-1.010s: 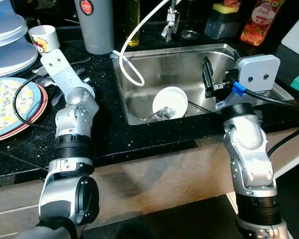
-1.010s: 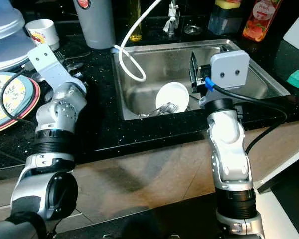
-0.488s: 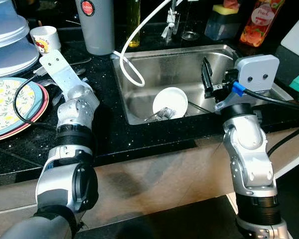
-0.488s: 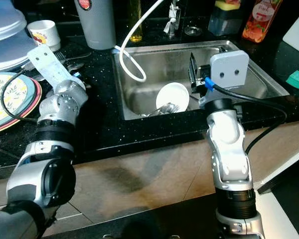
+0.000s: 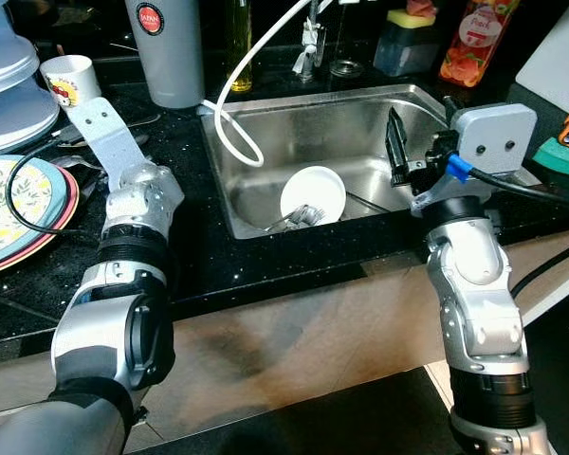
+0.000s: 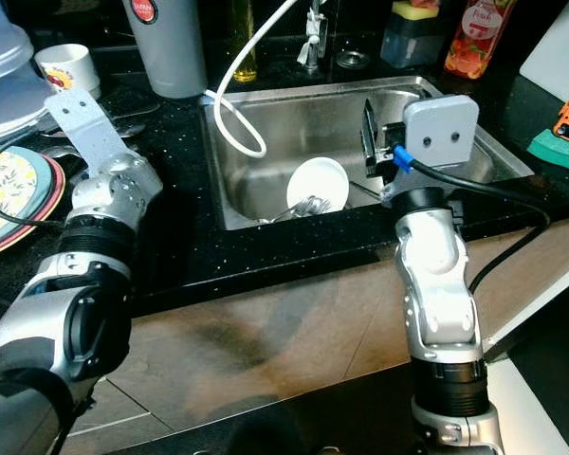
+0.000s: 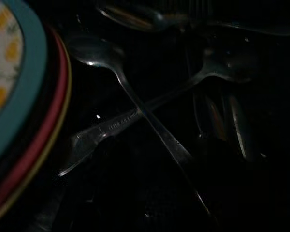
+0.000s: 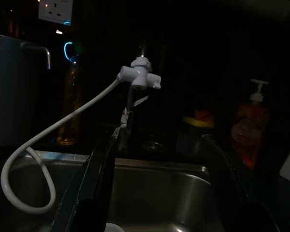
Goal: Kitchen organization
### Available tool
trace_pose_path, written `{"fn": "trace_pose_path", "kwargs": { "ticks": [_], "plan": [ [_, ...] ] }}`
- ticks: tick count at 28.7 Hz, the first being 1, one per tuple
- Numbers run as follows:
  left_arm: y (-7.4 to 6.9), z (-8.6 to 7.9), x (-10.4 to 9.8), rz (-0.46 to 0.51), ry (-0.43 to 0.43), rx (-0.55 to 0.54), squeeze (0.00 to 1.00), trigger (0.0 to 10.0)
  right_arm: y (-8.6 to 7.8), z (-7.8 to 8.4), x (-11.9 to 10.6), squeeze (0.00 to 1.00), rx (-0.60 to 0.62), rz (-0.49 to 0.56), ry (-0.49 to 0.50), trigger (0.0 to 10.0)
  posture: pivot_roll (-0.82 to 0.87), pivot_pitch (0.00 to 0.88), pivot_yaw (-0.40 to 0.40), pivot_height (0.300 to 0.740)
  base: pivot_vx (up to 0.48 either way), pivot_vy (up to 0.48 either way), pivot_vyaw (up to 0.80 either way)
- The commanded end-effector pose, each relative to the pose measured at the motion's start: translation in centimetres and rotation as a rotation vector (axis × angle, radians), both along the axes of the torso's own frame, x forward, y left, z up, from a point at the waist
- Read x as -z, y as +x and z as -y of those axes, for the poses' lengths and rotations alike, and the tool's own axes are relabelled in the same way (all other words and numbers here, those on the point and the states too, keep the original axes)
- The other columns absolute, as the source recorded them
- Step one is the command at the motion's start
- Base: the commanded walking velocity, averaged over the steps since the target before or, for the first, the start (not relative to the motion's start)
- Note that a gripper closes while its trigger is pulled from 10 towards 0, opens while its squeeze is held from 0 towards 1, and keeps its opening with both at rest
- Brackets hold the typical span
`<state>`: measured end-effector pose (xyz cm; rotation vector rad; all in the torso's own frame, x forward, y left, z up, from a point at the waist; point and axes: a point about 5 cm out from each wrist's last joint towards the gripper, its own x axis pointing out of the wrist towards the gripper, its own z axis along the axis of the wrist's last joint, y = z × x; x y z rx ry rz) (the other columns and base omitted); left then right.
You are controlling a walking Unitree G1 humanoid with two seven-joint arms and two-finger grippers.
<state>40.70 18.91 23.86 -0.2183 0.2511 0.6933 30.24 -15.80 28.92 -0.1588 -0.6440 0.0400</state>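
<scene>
Lying beneath the left end effector (image 5: 76, 152): spoons (image 7: 135, 116).

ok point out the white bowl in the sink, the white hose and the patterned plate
white bowl (image 5: 313, 194), left eye view, on its inner face
white hose (image 5: 229, 81), left eye view, on the curved stretch above the counter
patterned plate (image 5: 5, 204), left eye view, on its floral centre

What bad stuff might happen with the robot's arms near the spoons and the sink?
The left pincer reaches over crossed spoons lying right beside the stacked plates; grabbing one might drag the others or bump the plates. The right pincer hangs open over the sink, close to the white bowl, and might knock it.
</scene>
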Motion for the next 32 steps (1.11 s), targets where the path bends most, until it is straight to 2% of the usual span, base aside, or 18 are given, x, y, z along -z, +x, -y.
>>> {"fn": "trace_pose_path", "kwargs": {
  "ticks": [1,4,5,6,8,9,16,20,21,23,24,25,27,28,29,32],
  "plan": [
    [-0.7,-1.2,3.4,-0.146,0.009,-0.047,0.0,10.0,-0.1,-0.1,0.0,0.0,-0.008,-0.004,0.01,10.0,0.04,0.109,0.008,0.74,0.0,0.0,0.0],
    [-0.9,-1.2,4.2,-0.175,-0.026,-0.052,0.0,10.0,-0.1,-0.2,0.1,0.0,-0.009,-0.003,0.012,10.0,0.05,0.109,0.008,0.74,0.0,0.0,0.0],
    [-0.9,-1.1,4.6,-0.192,-0.056,-0.05,0.0,7.6,-0.1,-0.2,0.1,0.0,-0.009,-0.004,0.013,10.0,0.05,0.11,0.01,0.74,0.0,0.0,0.0],
    [-1.0,-0.9,4.9,-0.202,-0.075,-0.046,0.0,2.5,-0.1,-0.2,0.1,0.0,-0.009,-0.004,0.014,10.0,0.05,0.111,0.01,0.74,0.0,0.0,0.0],
    [-1.0,-0.8,5.1,-0.209,-0.088,-0.044,0.0,2.5,-0.1,-0.2,0.1,0.0,-0.009,-0.005,0.014,10.0,0.05,0.111,0.01,0.74,0.0,0.0,0.0],
    [-1.0,-0.7,5.2,-0.213,-0.1,-0.041,0.0,0.0,-0.1,-0.2,0.1,0.0,-0.01,-0.005,0.016,10.0,0.05,0.112,0.011,0.74,0.0,0.0,0.0],
    [-0.9,-0.2,5.4,-0.201,-0.183,-0.025,0.0,0.0,-0.1,-0.2,0.2,0.0,-0.009,-0.009,0.02,10.0,0.05,0.121,0.011,0.74,0.0,0.0,0.0],
    [-0.7,-0.6,4.7,-0.172,-0.125,-0.036,0.0,0.0,-0.1,-0.1,0.2,0.0,-0.01,-0.01,0.024,10.0,0.05,0.124,0.01,0.74,0.0,0.0,0.0],
    [-0.5,-0.7,3.9,-0.124,-0.103,-0.033,0.0,0.0,-0.1,-0.1,0.2,0.0,-0.01,-0.012,0.027,10.0,0.05,0.124,0.01,0.74,0.0,0.0,0.0],
    [-0.3,-0.7,3.3,-0.086,-0.096,-0.023,0.0,0.0,-0.1,-0.1,0.2,0.0,-0.01,-0.012,0.028,10.0,0.05,0.126,0.009,0.74,0.0,0.0,0.0],
    [0.3,0.0,0.9,0.063,-0.046,0.03,0.0,10.0,-0.1,-0.1,0.2,0.0,-0.01,-0.014,0.032,10.0,0.05,0.128,0.006,0.74,0.0,0.0,0.0],
    [0.4,0.2,0.1,0.112,-0.024,0.045,0.0,10.0,-0.1,0.0,0.2,0.0,-0.01,-0.014,0.033,10.0,0.05,0.128,0.006,0.74,0.0,0.0,0.0],
    [0.4,0.4,-0.3,0.138,-0.01,0.052,0.0,10.0,-0.1,0.0,0.2,0.0,-0.01,-0.015,0.033,10.0,0.05,0.128,0.006,0.74,0.0,0.0,0.0],
    [0.4,1.1,-2.1,0.23,0.048,0.073,0.0,10.0,-0.1,-0.1,0.2,0.0,-0.011,-0.015,0.034,10.0,0.05,0.129,0.004,0.74,0.0,0.0,0.0],
    [0.4,1.3,-2.7,0.261,0.069,0.082,0.0,10.0,0.0,-0.1,0.2,0.0,-0.012,-0.015,0.034,10.0,0.05,0.129,0.004,0.74,0.0,0.0,0.0],
    [0.2,2.0,-3.4,0.297,0.078,0.104,0.0,10.0,0.0,-0.1,0.2,0.0,-0.015,-0.016,0.035,10.0,0.05,0.129,0.002,0.74,0.0,0.0,0.0]
  ]
}}
